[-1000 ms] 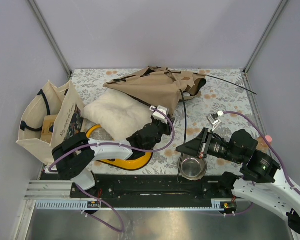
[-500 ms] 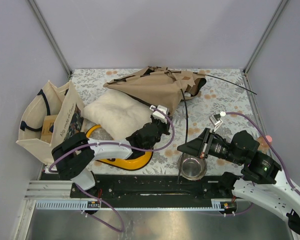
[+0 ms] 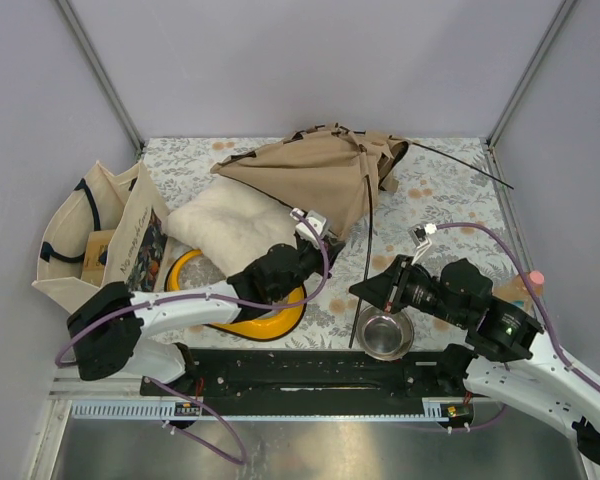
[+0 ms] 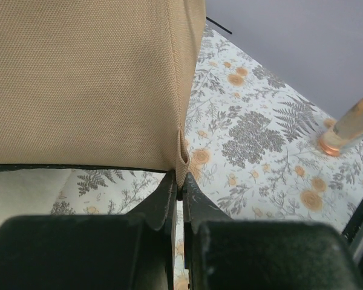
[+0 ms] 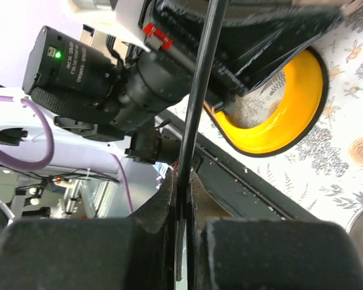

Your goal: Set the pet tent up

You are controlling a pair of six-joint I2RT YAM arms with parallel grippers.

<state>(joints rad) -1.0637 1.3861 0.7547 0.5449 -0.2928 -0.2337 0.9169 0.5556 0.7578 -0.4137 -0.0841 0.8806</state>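
Note:
The tan canvas pet tent [image 3: 320,180] lies partly spread at the back middle of the table. My left gripper [image 3: 330,238] is shut on its near lower corner; in the left wrist view the jaws [image 4: 181,186] pinch the canvas hem [image 4: 85,78]. My right gripper [image 3: 368,292] is shut on a thin black pole [image 3: 366,240] that runs from the tent's top down toward the near edge. In the right wrist view the pole [image 5: 202,78] passes between the closed jaws [image 5: 183,187]. A second pole [image 3: 460,166] sticks out to the right. The pompom and label are not visible.
A white fluffy cushion [image 3: 230,225] lies left of the tent. A cream tote bag [image 3: 100,245] stands at the far left. A yellow ring [image 3: 265,318] and a steel bowl [image 3: 383,335] sit near the front. An orange-tipped clear item [image 3: 533,280] is at the right edge.
The tent canvas has lifted and spread wider at the back. My left arm has swung and drawn the held corner slightly nearer. My right gripper has moved down with the pole.

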